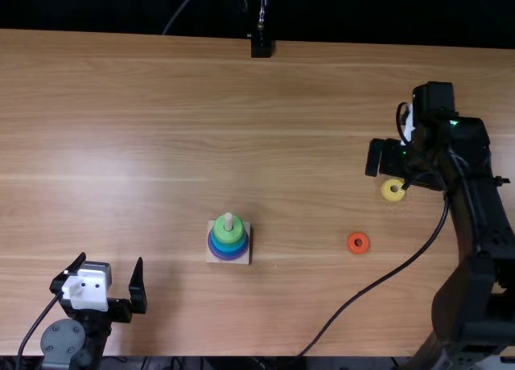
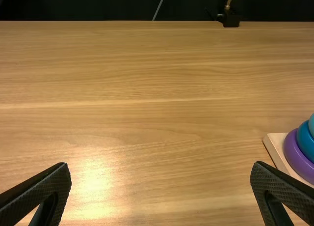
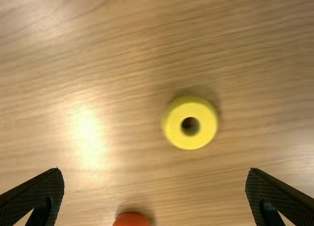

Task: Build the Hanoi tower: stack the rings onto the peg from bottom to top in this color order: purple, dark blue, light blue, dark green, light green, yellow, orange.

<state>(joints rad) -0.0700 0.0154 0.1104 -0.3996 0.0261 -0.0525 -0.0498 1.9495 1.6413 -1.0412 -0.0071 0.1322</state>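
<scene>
In the top view my left gripper [image 1: 111,261] stands open at the lower left, away from the rings. My right gripper [image 1: 436,169] is open above the table beside the yellow ring [image 1: 387,191]. The orange ring [image 1: 358,243] lies nearer the front edge. On the wooden base [image 1: 245,258] are a purple ring [image 1: 228,259], blue rings above it and a green ring [image 1: 219,228] uppermost, the peg [image 1: 228,218] poking through. The left wrist view has my left gripper [image 2: 161,186] and the purple ring [image 2: 296,157]; the right wrist view, my right gripper [image 3: 154,186], yellow ring [image 3: 174,125] and orange ring [image 3: 131,219].
A black cable [image 1: 366,289] from the right arm curves over the table towards its front edge, passing right of the orange ring. A black mount [image 1: 261,46] stands at the table's far edge.
</scene>
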